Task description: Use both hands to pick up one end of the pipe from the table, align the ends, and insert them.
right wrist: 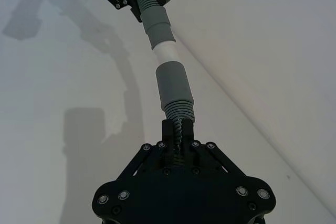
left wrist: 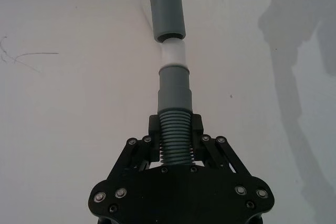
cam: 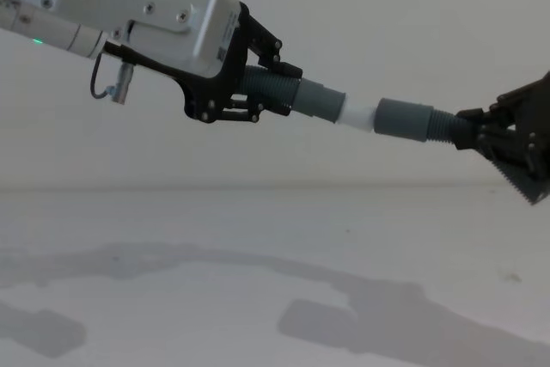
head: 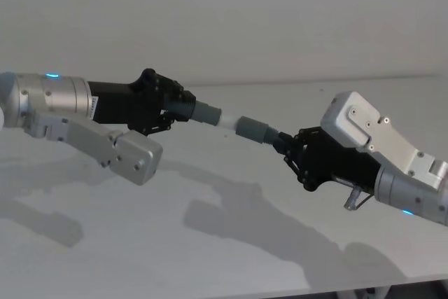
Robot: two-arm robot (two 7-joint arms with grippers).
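Both pieces of the pipe hang in the air above the table (head: 210,257), end to end in one line. My left gripper (head: 180,108) is shut on the ribbed hose (left wrist: 174,142) of one piece. That piece's grey cuff (head: 206,113) ends in a white tip (head: 229,121). My right gripper (head: 285,143) is shut on the ribbed hose (right wrist: 179,111) of the other piece. Its grey cuff (head: 253,130) faces the white tip. The tip (cam: 357,114) reaches the mouth of that cuff (cam: 404,119); how deep it sits I cannot tell.
The white table (cam: 258,247) lies below both arms, carrying only their shadows. A pale wall rises behind its far edge. Both forearms reach in from the sides, the left one higher than the right.
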